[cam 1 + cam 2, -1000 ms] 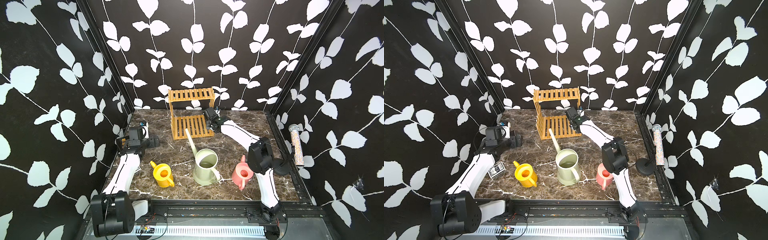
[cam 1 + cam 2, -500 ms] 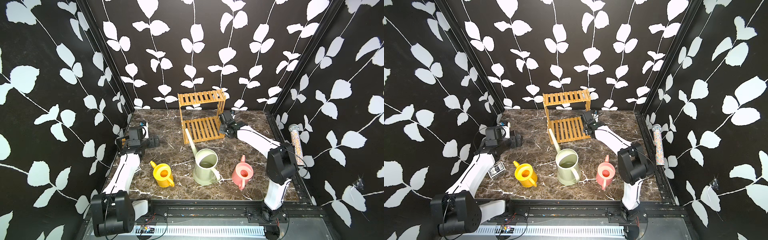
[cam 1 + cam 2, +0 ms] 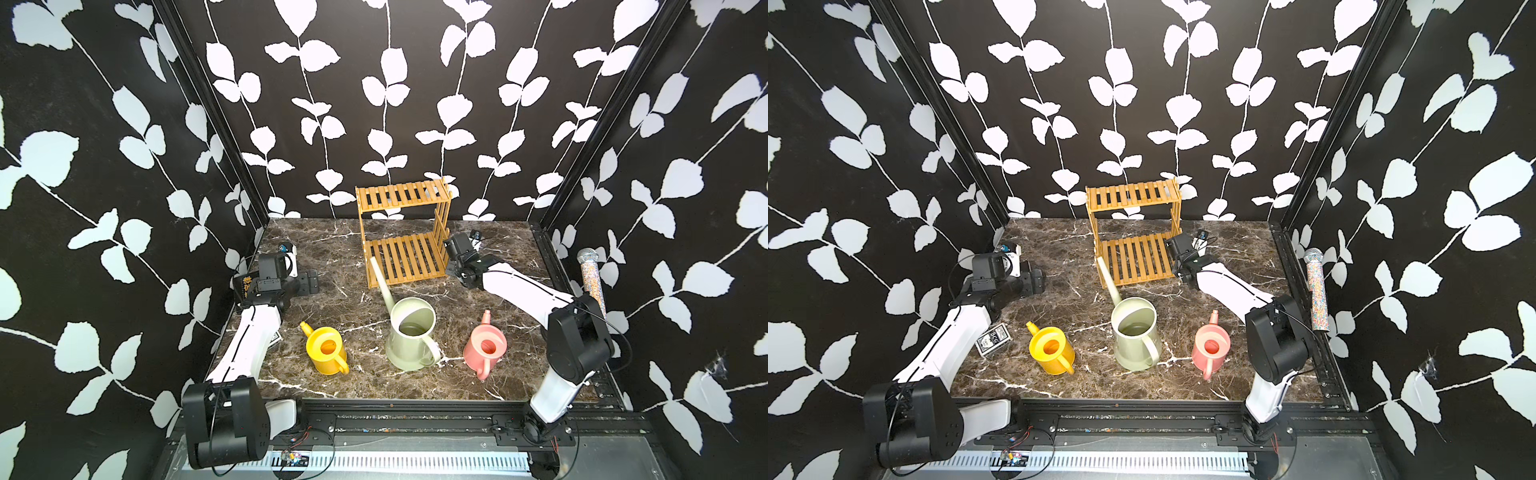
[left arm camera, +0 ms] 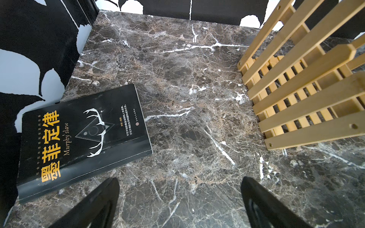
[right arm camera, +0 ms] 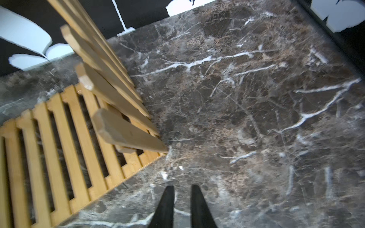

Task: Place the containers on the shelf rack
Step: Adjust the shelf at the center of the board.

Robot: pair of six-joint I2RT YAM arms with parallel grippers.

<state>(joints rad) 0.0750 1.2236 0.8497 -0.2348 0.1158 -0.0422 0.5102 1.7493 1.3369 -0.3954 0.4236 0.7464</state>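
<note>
Dark veined marble surface (image 3: 332,266), boxed by black walls (image 3: 374,83) with white leaves. Left claw (image 4: 179,181) spread wide, empty, above bare marble, black book (image 4: 83,138) beside it. Right claw (image 5: 182,186) parted by a narrow gap, pinching nothing, just off the near corner of the shelf rack (image 5: 128,134). Green can (image 3: 409,340), yellow can (image 3: 326,351), pink can (image 3: 486,347) in a row nearer the camera than both claws. Rack further toward the right arm's side than a second ago.
</note>
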